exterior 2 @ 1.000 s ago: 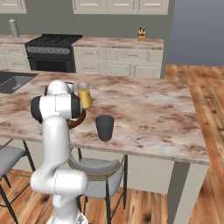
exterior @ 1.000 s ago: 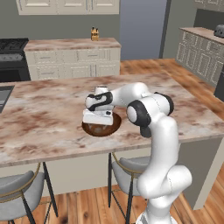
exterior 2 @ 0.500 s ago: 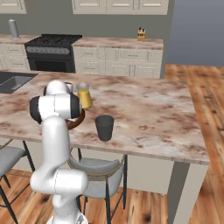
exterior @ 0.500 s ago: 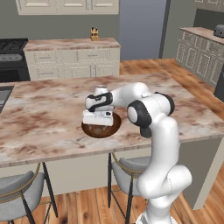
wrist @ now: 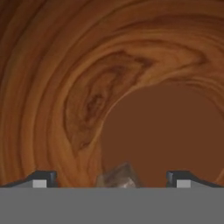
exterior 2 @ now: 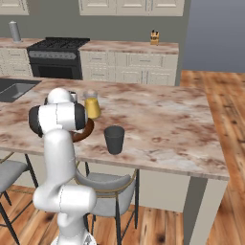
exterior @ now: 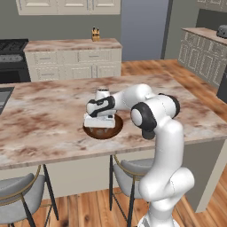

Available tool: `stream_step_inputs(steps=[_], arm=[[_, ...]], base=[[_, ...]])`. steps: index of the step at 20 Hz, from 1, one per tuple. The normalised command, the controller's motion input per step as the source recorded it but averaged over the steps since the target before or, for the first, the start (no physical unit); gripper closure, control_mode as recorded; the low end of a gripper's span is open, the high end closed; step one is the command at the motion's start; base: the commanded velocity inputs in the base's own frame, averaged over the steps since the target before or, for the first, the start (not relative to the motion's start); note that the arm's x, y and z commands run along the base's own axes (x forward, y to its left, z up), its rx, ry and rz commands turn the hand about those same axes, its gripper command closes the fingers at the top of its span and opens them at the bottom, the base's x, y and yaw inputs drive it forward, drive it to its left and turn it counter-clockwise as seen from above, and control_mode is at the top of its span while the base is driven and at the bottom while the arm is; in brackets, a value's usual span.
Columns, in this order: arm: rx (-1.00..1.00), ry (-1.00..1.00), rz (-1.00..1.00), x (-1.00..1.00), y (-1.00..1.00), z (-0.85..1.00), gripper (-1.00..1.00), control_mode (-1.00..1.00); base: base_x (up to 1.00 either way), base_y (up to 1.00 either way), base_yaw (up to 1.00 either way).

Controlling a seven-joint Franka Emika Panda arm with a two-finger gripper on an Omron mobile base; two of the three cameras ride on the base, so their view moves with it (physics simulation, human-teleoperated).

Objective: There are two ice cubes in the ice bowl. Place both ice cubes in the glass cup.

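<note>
Wooden bowl (wrist: 65, 87) wall is close; the open gripper (wrist: 111, 181) straddles a greyish ice cube (wrist: 118, 177) that could slip sideways

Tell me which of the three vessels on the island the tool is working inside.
The wooden bowl: wide, shallow and reddish-brown. The tool is down in it, over an ice cube. The grey cup and yellow jar stand apart, taller and narrower.

Ice cube (wrist: 117, 177) half cut off, bottom edge.
</note>
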Motion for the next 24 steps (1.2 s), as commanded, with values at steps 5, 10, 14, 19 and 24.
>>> stream_step_inputs(steps=[5, 10, 14, 19, 24], arm=[[0.0, 0.0, 0.0, 0.22, 0.0, 0.0, -1.0, -1.0], [0.0, 0.0, 0.0, 0.14, 0.0, 0.0, -1.0, -1.0], [0.0, 0.0, 0.0, 0.0, 0.0, 0.0, -1.0, -1.0], [0.0, 0.0, 0.0, 0.0, 0.0, 0.0, -1.0, -1.0], [0.0, 0.0, 0.0, 0.17, 0.0, 0.0, -1.0, -1.0]], base=[[0.0, 0.0, 0.0], [0.0, 0.0, 0.0], [0.0, 0.0, 0.0], [0.0, 0.0, 0.0], [0.0, 0.0, 0.0]])
